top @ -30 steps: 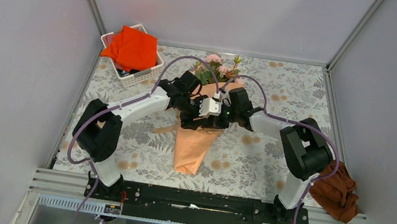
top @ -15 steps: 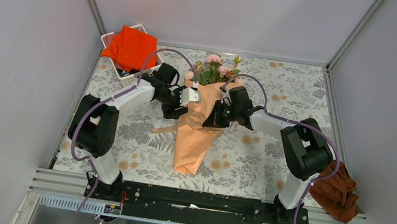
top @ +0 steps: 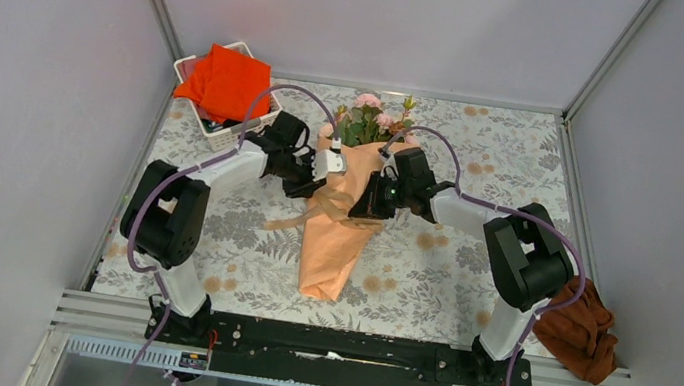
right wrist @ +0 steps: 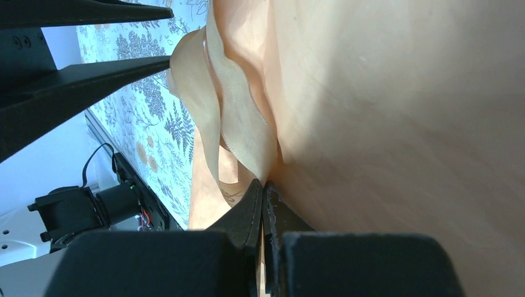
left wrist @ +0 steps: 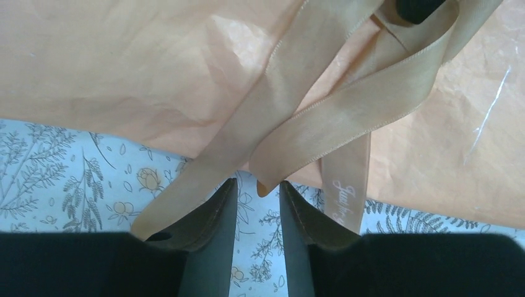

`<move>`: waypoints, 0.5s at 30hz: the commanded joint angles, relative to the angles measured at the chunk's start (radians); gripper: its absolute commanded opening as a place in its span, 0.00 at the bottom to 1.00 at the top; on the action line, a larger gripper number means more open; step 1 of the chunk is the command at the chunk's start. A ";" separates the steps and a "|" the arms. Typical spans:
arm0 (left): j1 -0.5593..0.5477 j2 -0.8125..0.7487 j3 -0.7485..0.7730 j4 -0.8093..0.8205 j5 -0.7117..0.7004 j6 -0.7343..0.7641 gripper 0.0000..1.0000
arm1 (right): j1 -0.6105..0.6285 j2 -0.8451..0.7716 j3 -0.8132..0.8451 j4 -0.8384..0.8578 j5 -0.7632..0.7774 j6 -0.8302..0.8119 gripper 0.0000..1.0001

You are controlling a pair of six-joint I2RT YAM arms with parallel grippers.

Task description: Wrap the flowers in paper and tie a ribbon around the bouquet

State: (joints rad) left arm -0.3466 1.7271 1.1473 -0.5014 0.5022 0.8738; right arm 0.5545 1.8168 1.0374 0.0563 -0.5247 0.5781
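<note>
The bouquet lies on the floral cloth in the top view, with the pink flowers (top: 373, 122) at the far end. The peach paper (top: 330, 247) forms a cone around their stems. The tan ribbon (top: 315, 212) crosses the cone's middle in loose loops, and one tail trails off to the left. My left gripper (top: 317, 182) sits at the cone's left edge. In the left wrist view this gripper (left wrist: 257, 185) is open, with a ribbon (left wrist: 347, 117) end just at its fingertips. My right gripper (top: 361, 206) presses against the cone's right side; in its wrist view it (right wrist: 264, 185) is shut on the ribbon (right wrist: 238, 124).
A white basket (top: 237, 136) holding a bright orange-red cloth (top: 227, 81) stands at the far left corner. A rust-brown cloth (top: 581, 333) lies off the table's right near edge. Grey walls close in three sides.
My left gripper has pulled away from over the cone's middle to its left edge, and its jaws have narrowed. The right gripper has kept its place and its hold.
</note>
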 commanded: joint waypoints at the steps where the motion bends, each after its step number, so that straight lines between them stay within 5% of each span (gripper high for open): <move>1: -0.010 -0.002 -0.016 0.096 0.061 -0.032 0.35 | -0.002 -0.056 0.041 0.004 -0.021 -0.031 0.00; 11: -0.037 -0.009 -0.044 0.103 0.058 -0.026 0.30 | 0.004 -0.077 0.045 -0.001 -0.035 -0.045 0.00; 15: -0.040 -0.032 -0.045 0.110 0.062 -0.039 0.00 | 0.010 -0.096 0.044 -0.004 -0.037 -0.047 0.00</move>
State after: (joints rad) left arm -0.3801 1.7271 1.1061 -0.4412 0.5404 0.8474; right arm 0.5560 1.7874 1.0409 0.0513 -0.5407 0.5526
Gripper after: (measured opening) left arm 0.128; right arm 0.012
